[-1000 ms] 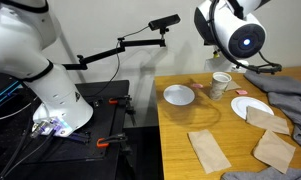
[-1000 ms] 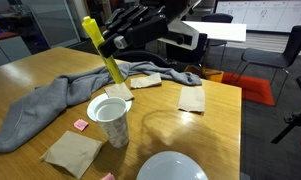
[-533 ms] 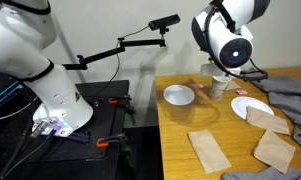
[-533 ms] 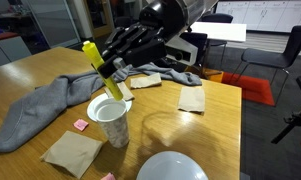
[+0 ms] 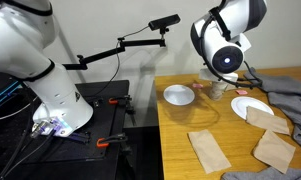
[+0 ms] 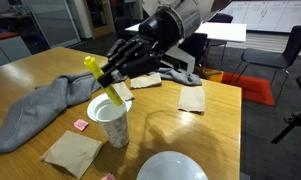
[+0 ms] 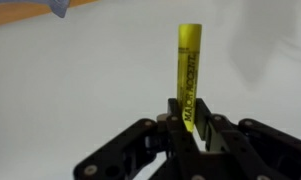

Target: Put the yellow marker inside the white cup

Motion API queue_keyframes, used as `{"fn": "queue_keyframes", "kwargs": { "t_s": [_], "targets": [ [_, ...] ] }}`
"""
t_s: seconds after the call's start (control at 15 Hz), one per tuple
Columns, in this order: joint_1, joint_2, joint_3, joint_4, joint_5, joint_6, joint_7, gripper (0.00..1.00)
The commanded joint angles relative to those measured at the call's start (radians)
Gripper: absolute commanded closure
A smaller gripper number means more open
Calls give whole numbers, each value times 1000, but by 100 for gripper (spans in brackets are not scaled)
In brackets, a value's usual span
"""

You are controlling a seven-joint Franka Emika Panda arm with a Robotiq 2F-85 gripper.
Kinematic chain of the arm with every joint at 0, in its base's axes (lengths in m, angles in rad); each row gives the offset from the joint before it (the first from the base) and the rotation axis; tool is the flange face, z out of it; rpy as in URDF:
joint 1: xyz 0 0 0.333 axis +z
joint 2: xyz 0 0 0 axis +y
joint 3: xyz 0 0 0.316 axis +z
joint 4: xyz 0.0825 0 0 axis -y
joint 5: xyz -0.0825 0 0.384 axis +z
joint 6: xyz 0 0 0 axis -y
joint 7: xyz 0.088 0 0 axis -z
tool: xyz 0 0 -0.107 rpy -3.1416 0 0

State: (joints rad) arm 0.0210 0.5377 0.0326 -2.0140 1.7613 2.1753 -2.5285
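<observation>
My gripper (image 6: 112,78) is shut on the yellow marker (image 6: 103,78) and holds it tilted, its lower end still above the mouth of the white cup (image 6: 109,120). The cup stands upright on the wooden table (image 6: 220,125). In the wrist view the marker (image 7: 188,75) stands straight up between the two black fingers (image 7: 190,128). In an exterior view the arm's head covers the top of the cup (image 5: 219,88), and the marker is hidden there.
A grey cloth (image 6: 35,112) lies beside the cup. Tan paper bags (image 6: 73,152) (image 6: 193,97) and white plates (image 6: 174,167) (image 5: 178,95) (image 5: 252,108) lie on the table. More bags (image 5: 208,151) (image 5: 275,150) sit near the front edge.
The gripper has come down and towards the cup with the marker in it. The marker's lower end is still above the cup's mouth.
</observation>
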Motion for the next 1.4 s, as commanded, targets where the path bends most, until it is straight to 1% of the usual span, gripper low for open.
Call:
{"fn": "queue_keyframes", "kwargs": {
  "t_s": [0.0, 0.4, 1.33],
  "targets": [
    [33, 23, -21, 34, 58, 45, -26, 95],
    [41, 68, -27, 60, 124, 48, -43, 95],
    [61, 139, -50, 102, 226, 58, -92, 95]
  ]
}}
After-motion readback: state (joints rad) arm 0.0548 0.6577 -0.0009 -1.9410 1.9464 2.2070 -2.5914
